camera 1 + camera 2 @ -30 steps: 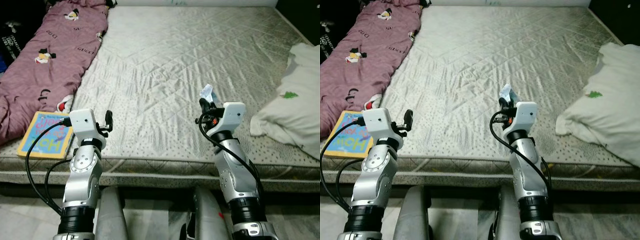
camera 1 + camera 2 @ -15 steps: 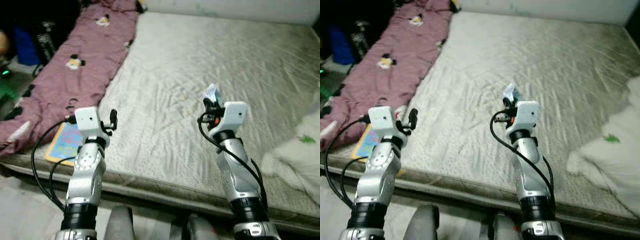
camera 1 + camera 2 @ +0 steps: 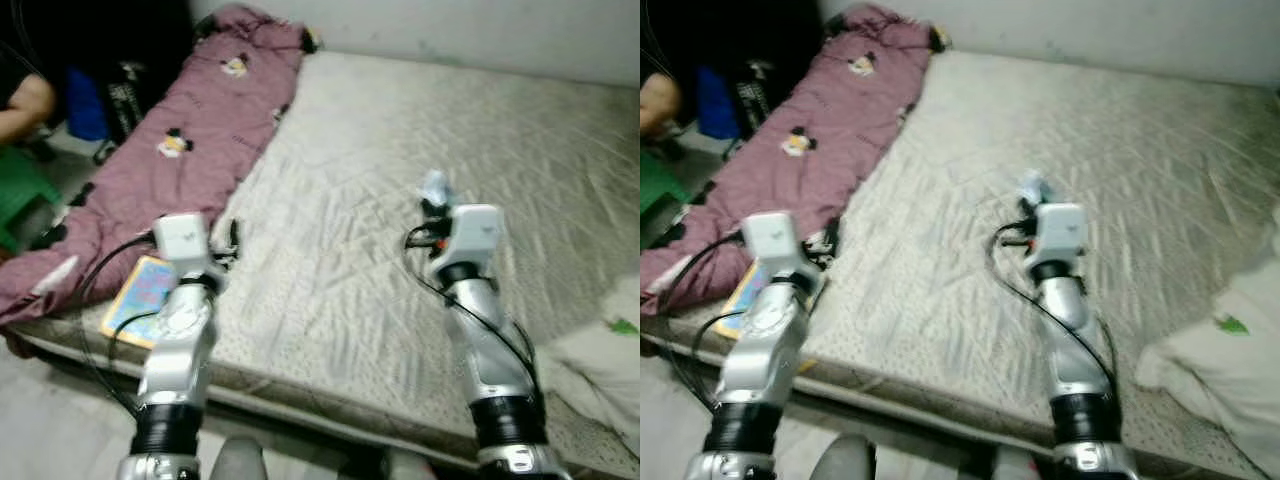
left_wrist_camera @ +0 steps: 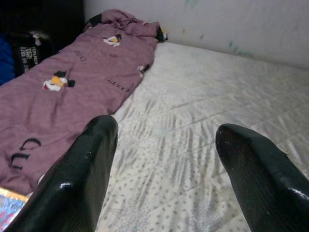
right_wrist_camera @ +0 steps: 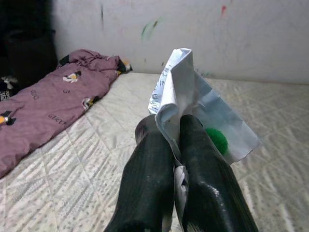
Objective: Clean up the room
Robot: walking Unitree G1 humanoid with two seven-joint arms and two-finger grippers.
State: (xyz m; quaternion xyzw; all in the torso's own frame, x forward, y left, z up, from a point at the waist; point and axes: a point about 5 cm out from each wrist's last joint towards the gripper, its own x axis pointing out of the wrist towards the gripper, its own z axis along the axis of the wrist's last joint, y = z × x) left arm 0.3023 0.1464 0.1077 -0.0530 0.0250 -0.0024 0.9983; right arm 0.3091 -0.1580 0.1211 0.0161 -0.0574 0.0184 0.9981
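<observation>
Both my arms are raised forward, elbows bent. My left gripper (image 4: 161,159) is spread wide; my right gripper (image 5: 176,140) is pinched closed.

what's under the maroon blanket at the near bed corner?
A colourful book lies beside the maroon blanket at the edge of the mattress. Its far end is not covered, and anything beneath the blanket is hidden.

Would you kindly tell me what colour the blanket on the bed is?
The blanket is mauve-pink with small cartoon figures and dark lettering, clearest in the left wrist view.
</observation>
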